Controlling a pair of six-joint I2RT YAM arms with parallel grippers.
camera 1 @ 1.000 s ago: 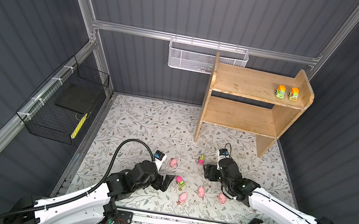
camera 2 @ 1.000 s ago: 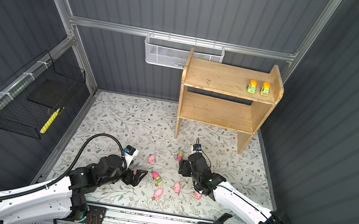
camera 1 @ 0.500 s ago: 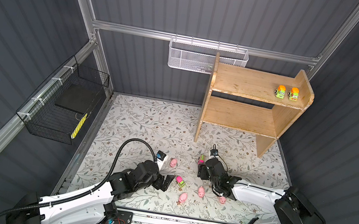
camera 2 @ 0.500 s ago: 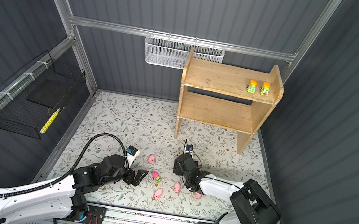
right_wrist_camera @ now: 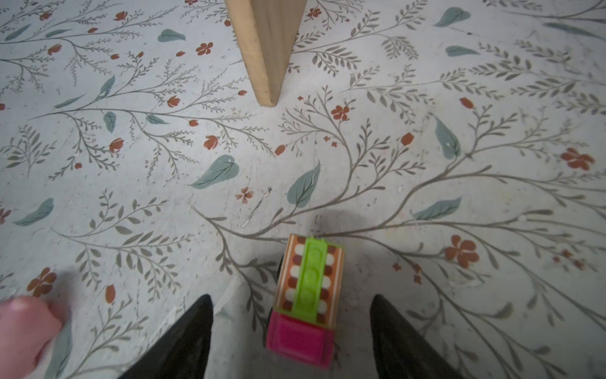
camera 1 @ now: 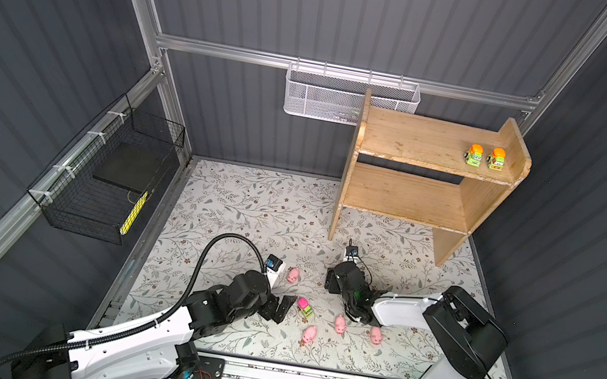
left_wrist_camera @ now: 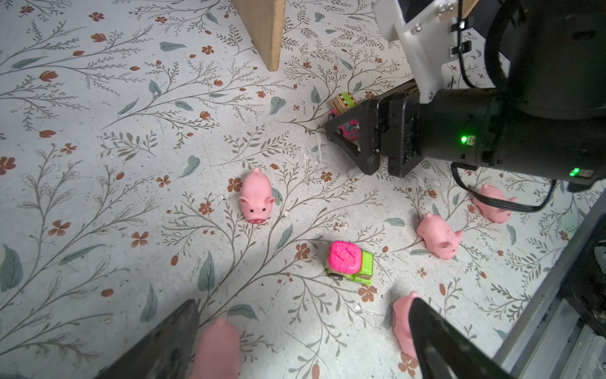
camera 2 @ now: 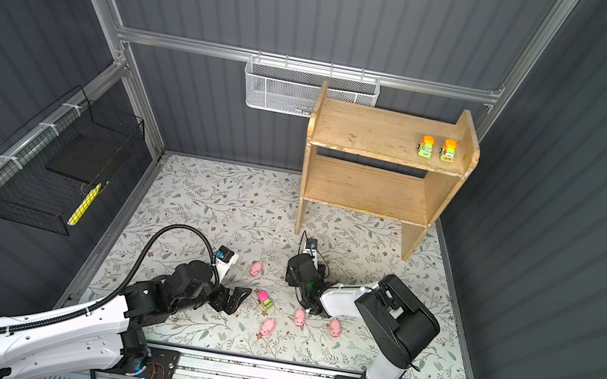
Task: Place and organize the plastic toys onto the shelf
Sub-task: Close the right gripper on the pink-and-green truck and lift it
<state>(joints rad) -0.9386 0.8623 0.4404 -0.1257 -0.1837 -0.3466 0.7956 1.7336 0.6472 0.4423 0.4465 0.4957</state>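
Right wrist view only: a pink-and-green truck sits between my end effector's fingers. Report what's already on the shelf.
Observer: Two green-and-orange vehicles stand side by side at the right end of the shelf's top tier.
Operator: Give me the lower tier.
Observer: Bare in both top views.
Operator: Now the left end effector.
Observer: Open, with a pink-topped green vehicle just ahead of it.

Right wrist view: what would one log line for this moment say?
right fingers: open, straddling pink-orange truck | left fingers: open, holding nothing | shelf: two trucks on top tier
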